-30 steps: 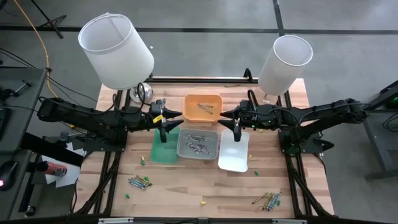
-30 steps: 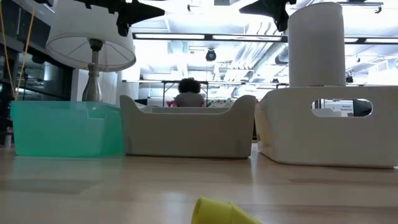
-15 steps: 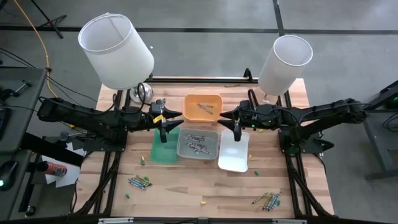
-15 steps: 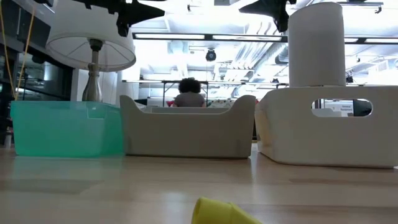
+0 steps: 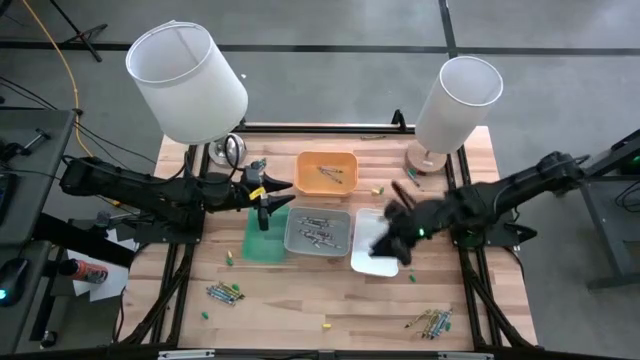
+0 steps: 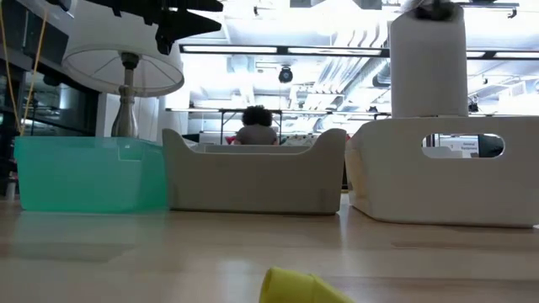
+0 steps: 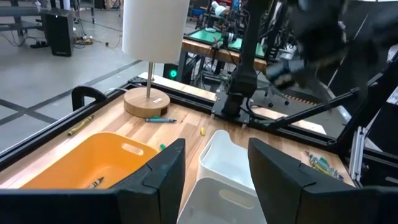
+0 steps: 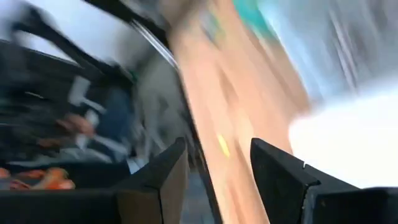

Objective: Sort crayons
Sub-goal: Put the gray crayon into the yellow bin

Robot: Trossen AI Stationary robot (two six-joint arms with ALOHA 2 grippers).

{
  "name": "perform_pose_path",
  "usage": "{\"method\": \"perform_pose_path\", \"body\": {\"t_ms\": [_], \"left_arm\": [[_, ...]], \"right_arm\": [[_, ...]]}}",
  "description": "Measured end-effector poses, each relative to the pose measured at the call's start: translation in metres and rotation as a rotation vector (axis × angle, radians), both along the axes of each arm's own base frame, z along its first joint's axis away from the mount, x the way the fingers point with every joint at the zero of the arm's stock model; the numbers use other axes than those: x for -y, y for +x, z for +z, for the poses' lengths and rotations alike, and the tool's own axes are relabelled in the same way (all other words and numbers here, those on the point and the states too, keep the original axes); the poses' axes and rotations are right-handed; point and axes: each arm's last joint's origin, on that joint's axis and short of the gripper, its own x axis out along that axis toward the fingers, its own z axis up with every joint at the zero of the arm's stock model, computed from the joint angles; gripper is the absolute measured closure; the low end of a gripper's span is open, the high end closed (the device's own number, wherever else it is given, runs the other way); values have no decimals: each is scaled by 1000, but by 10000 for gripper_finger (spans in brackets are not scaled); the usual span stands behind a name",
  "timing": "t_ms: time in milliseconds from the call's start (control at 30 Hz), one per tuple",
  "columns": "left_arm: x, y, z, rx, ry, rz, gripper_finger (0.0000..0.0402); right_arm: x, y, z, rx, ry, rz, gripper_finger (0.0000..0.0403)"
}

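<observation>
Crayons lie in two small heaps near the table's near edge, one at the left (image 5: 225, 292) and one at the right (image 5: 432, 322). Others lie in the grey tray (image 5: 317, 232) and the orange tray (image 5: 326, 172). Single ones are scattered on the wood, and a yellow one (image 6: 295, 287) lies close to the low camera. My left gripper (image 5: 264, 200) is open and empty, hovering over the far end of the green tray (image 5: 265, 238). My right gripper (image 5: 395, 240) is blurred, open and empty, above the white tray (image 5: 372, 255).
Two white-shaded lamps stand at the far corners, left (image 5: 188, 82) and right (image 5: 455, 105). The green, grey and white trays sit side by side mid-table, with the orange tray behind the grey one. Bare wood (image 5: 320, 295) lies between the trays and the near edge. A person (image 6: 255, 126) sits in the room behind.
My right gripper has swung quickly from beside the orange tray toward the table's near edge and a little to the right. It has come down over the white tray, has turned, and has left the top of the low view. My left arm has kept still.
</observation>
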Motion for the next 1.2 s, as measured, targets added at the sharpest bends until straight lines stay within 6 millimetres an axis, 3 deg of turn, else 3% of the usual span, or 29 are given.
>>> {"method": "perform_pose_path", "body": {"t_ms": [300,433,700,1200], "left_arm": [[0,0,-1,-11,1,2,241],[0,0,-1,-14,1,2,241],[0,0,-1,-14,1,2,241],[0,0,-1,-15,2,2,241]], "right_arm": [[-59,-38,-70,-889,189,-100,233],[-82,-51,-103,-1168,256,-135,233],[-104,-64,-154,-1379,343,-112,233],[-113,-71,-191,-1437,190,28,233]]}}
